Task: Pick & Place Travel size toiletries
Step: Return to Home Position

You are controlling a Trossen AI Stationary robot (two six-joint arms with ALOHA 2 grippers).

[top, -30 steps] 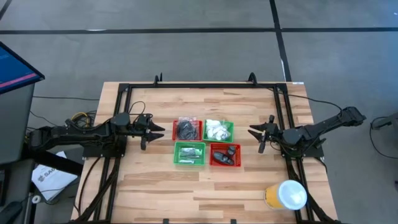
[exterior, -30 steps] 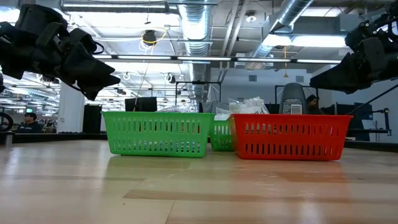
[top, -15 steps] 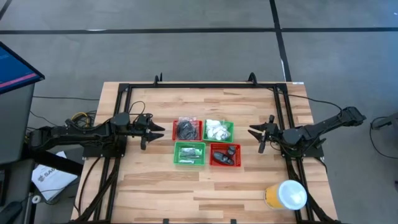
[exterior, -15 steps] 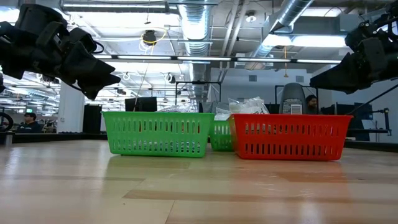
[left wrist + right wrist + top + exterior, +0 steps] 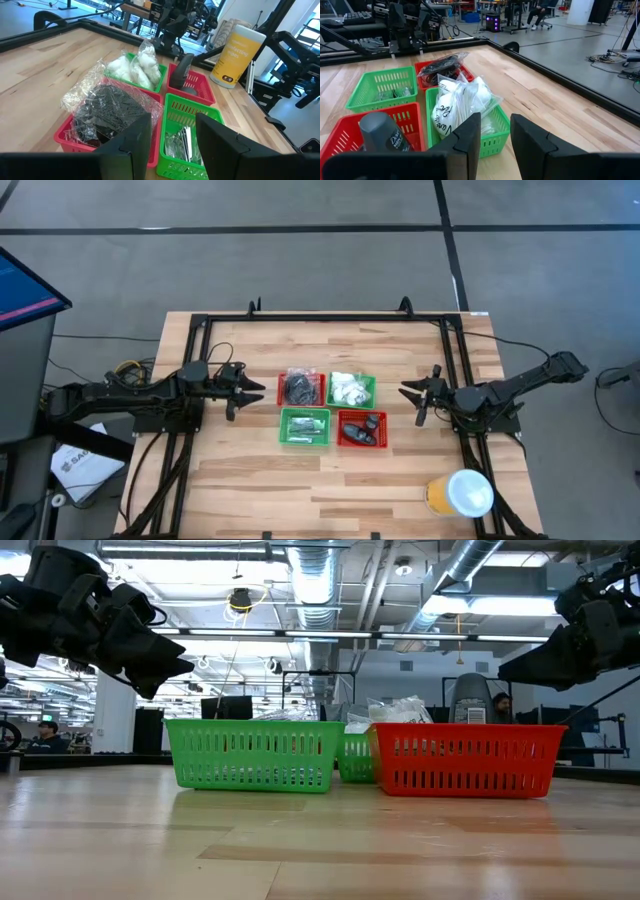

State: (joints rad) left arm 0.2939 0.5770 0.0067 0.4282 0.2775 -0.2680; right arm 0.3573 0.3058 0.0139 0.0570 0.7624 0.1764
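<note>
Four mesh baskets stand together at the table's middle. The far-left red basket [image 5: 300, 388] holds black coiled pieces [image 5: 107, 107] in clear wrap. The far-right green one [image 5: 351, 389] holds white crinkly packets [image 5: 457, 107]. Thin silver tubes [image 5: 182, 142] lie in the near-left green basket [image 5: 304, 426], and dark mini bottles [image 5: 382, 132] in the near-right red basket [image 5: 362, 429]. My left gripper [image 5: 255, 391] hovers open to the left of the baskets, above the table. My right gripper [image 5: 408, 393] hovers open to their right. Both point at the baskets with nothing between their fingers.
A yellow tub with a white lid [image 5: 460, 493] stands at the table's near right. A black frame [image 5: 330, 318] runs around the table top. Bare wood [image 5: 330, 490] lies along the near side in front of the baskets.
</note>
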